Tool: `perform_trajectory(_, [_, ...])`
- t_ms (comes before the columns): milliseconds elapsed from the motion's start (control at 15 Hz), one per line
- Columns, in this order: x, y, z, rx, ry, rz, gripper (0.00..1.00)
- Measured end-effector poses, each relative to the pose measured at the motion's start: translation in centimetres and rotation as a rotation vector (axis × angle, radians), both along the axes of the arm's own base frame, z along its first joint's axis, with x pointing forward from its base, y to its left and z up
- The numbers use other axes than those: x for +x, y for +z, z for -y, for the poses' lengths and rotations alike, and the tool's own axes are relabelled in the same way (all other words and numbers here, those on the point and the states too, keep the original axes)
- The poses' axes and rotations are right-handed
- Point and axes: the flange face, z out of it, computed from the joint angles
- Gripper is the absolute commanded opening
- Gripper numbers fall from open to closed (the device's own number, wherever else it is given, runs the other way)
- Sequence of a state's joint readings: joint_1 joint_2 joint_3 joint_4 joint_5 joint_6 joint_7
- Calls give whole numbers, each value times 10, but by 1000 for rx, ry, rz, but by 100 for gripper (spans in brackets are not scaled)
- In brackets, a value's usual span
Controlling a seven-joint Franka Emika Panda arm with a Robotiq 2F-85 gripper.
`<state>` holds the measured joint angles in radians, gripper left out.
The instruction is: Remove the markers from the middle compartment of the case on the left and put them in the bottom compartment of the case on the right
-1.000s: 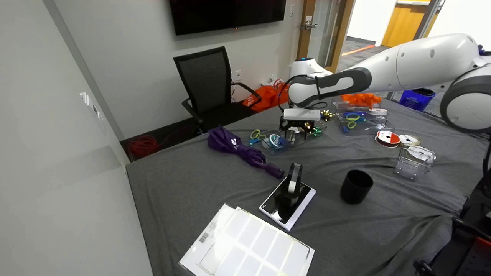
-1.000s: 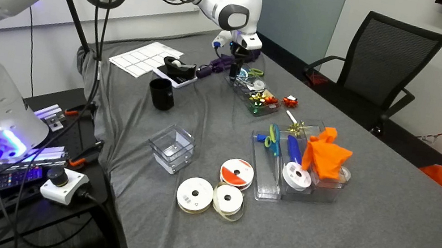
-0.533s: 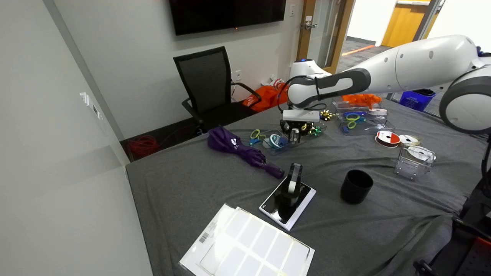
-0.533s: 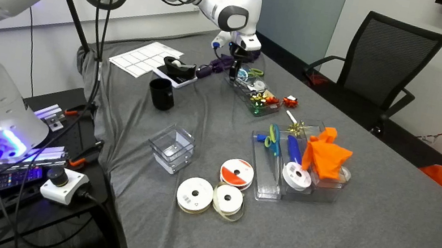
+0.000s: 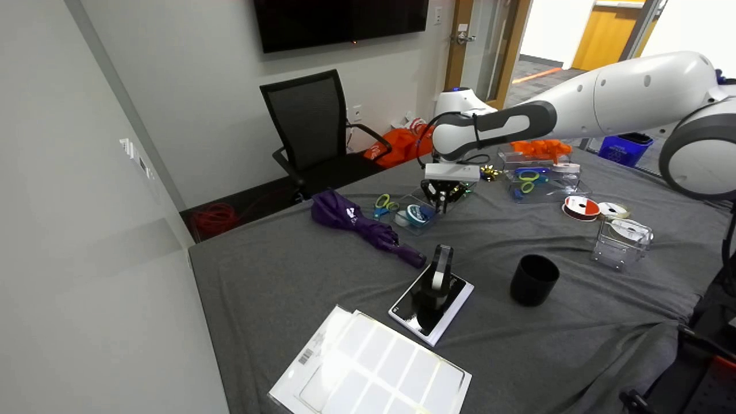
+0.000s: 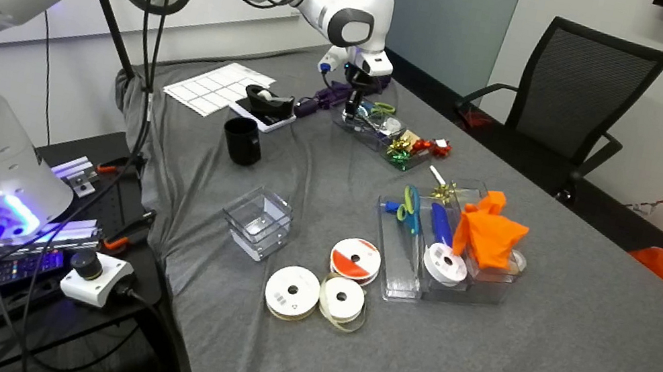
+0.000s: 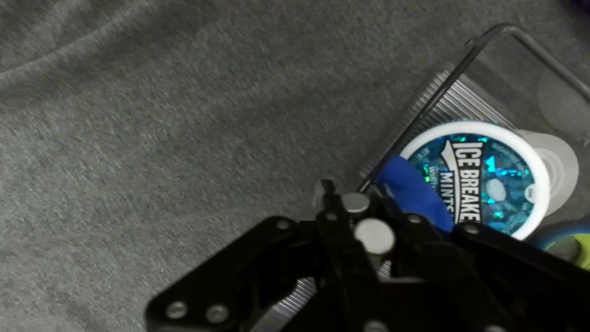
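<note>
The case on the left (image 7: pixel 428 108) is clear plastic, with a round mints tin (image 7: pixel 491 180) in one end and shiny bows (image 6: pixel 401 149) at the other. My gripper (image 7: pixel 354 196) is down at its middle, the fingers (image 7: pixel 327 216) drawn together. Two pale round ends (image 7: pixel 374 236), probably of markers, are pinched between them; their bodies and colours are hidden. The case's rim runs up to the fingertips; I cannot tell if it is pinched too. The case on the right (image 6: pixel 402 287) holds scissors (image 6: pixel 412 210), a white spool (image 6: pixel 445 264) and orange cloth (image 6: pixel 491 238).
Beside the left case lie a purple umbrella (image 5: pixel 368 227) and green-handled scissors (image 5: pixel 384 204). A black tape dispenser (image 5: pixel 438 279), a black mug (image 5: pixel 533 280), ribbon spools (image 6: pixel 292 292) and clear stacked bins (image 6: pixel 258 221) stand on the grey cloth.
My gripper's fingers have come together from wide apart while the arm stays nearly in place. The left case has shifted and turned slightly, its bow end swinging toward the back.
</note>
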<state>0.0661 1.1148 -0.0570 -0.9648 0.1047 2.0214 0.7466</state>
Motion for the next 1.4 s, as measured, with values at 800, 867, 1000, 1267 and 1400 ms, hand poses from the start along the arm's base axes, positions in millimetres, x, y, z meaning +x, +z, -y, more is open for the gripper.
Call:
perform_trajectory(800, [-2,15,2,6,42,11,13])
perform_trajectory(867, [-2,17,2,9,46,21,5])
perform_trajectory(1000, [-3,18,4,17,57,35,5])
perform_trajectory(1267, [-7,18,6,28,64,49,36])
perform_trajectory(1400, [-9,16,7,31,63,50,8])
